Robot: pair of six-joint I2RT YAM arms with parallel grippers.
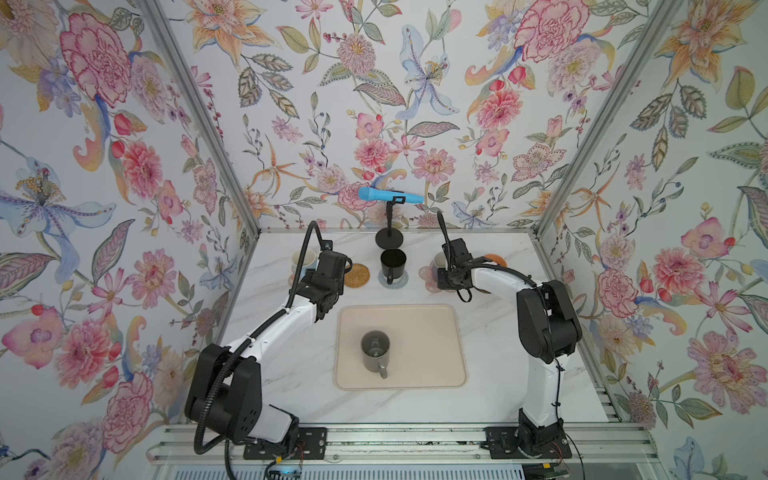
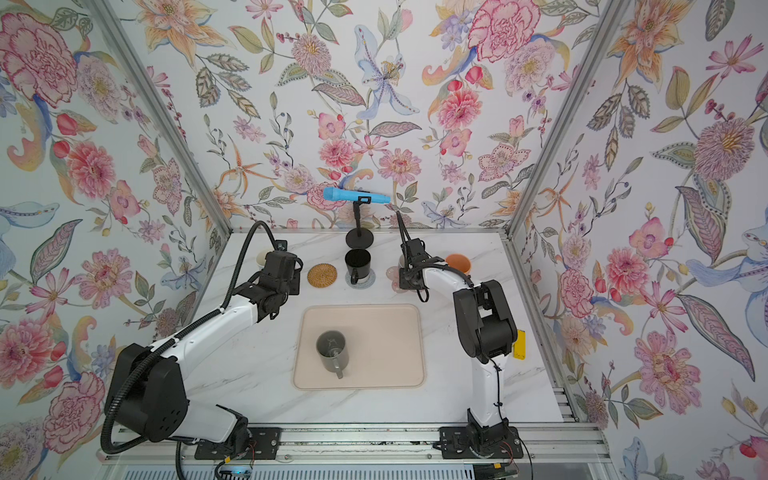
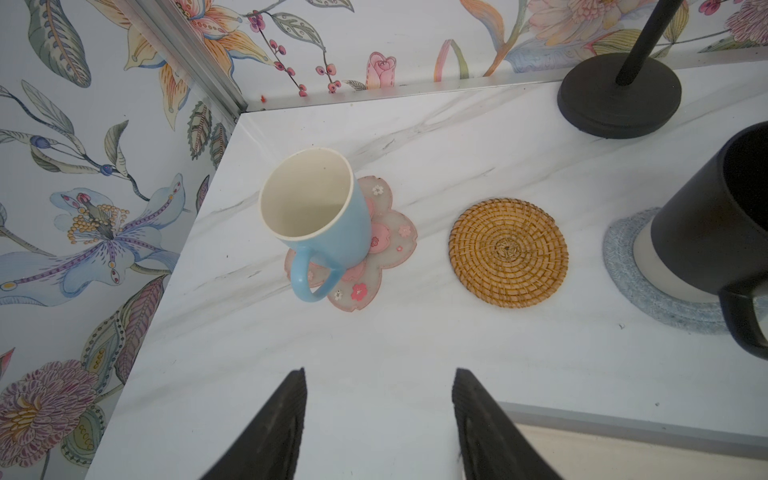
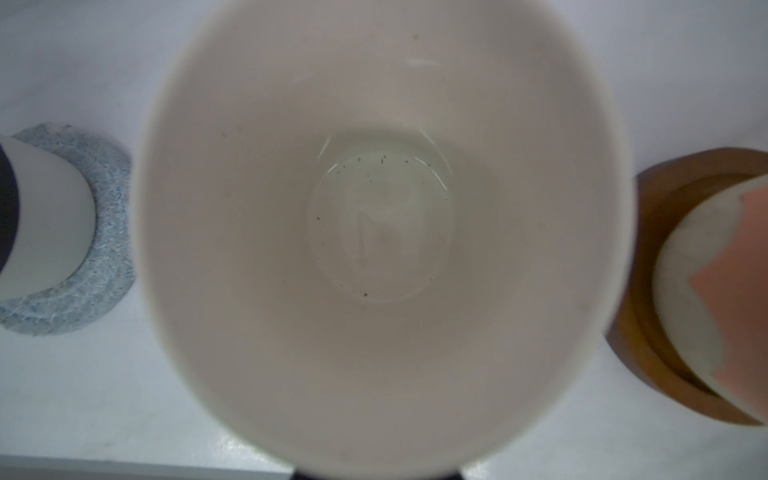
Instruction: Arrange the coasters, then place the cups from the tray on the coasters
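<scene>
The beige-pink tray (image 1: 436,332) holds one grey cup (image 1: 375,351). Along the back, a light blue cup (image 3: 320,216) stands on a pink flower coaster (image 3: 390,232). Beside it the rattan coaster (image 3: 508,252) is bare. A black cup (image 1: 392,262) stands on the grey-blue coaster (image 3: 623,266). An orange cup (image 4: 739,291) sits on the dark brown disc (image 4: 640,291). My left gripper (image 3: 379,372) hangs open and empty, short of the blue cup. My right gripper (image 4: 376,474) is shut on a white-inside cup (image 4: 382,216) over the second pink coaster (image 1: 428,277); I cannot tell if they touch.
A black stand base (image 1: 389,239) with a blue microphone (image 1: 390,195) stands at the back middle, just behind the black cup. Flowered walls close in the table on the left, back and right. A rail with both arm bases runs along the front.
</scene>
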